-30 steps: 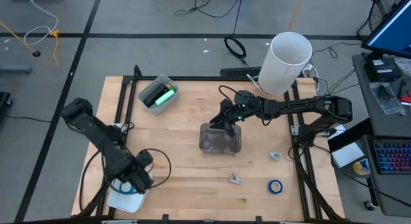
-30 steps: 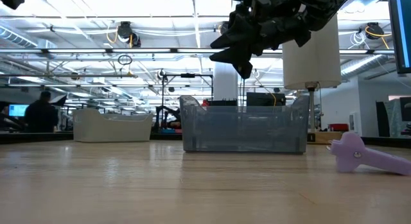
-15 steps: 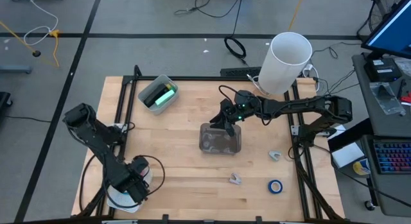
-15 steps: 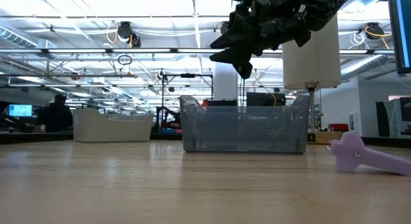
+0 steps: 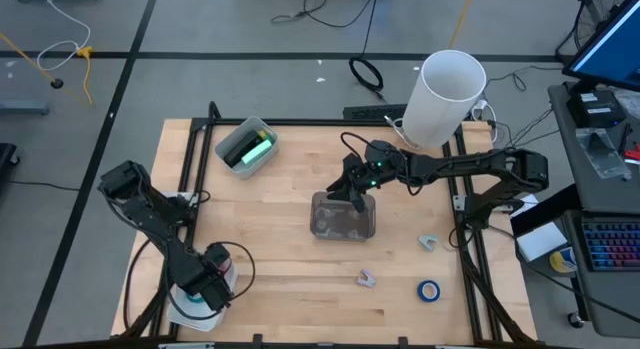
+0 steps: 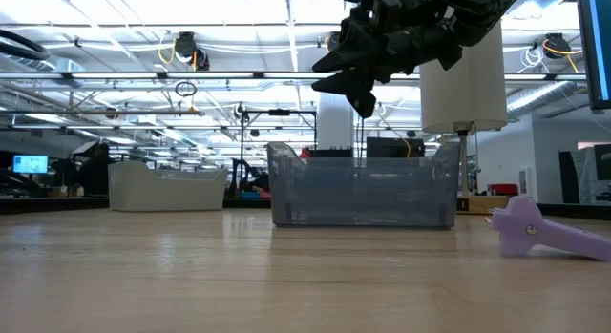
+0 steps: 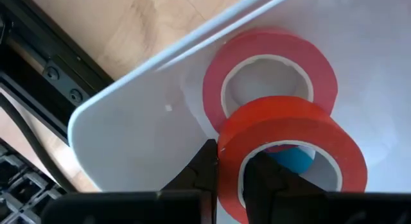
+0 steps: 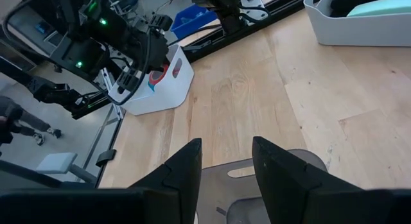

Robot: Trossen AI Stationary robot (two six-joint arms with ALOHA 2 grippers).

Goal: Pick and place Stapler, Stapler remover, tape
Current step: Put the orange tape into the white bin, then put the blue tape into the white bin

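Left fingers point(image 7: 232, 179) pinching a red tape roll point(image 7: 292, 150) directly above the white tray point(image 7: 128, 131); right fingers point(image 8: 225, 163) spread over the clear bin point(image 5: 343, 217).

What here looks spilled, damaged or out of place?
Nothing looks spilled or damaged. The left claw grips a red tape roll over the white bin; a blue tape roll and two small items lie loose on the table, not yet binned.

The left gripper point(image 5: 203, 286) is low with fingers pinched; the right gripper point(image 5: 350, 196) hovers, fingers parted.
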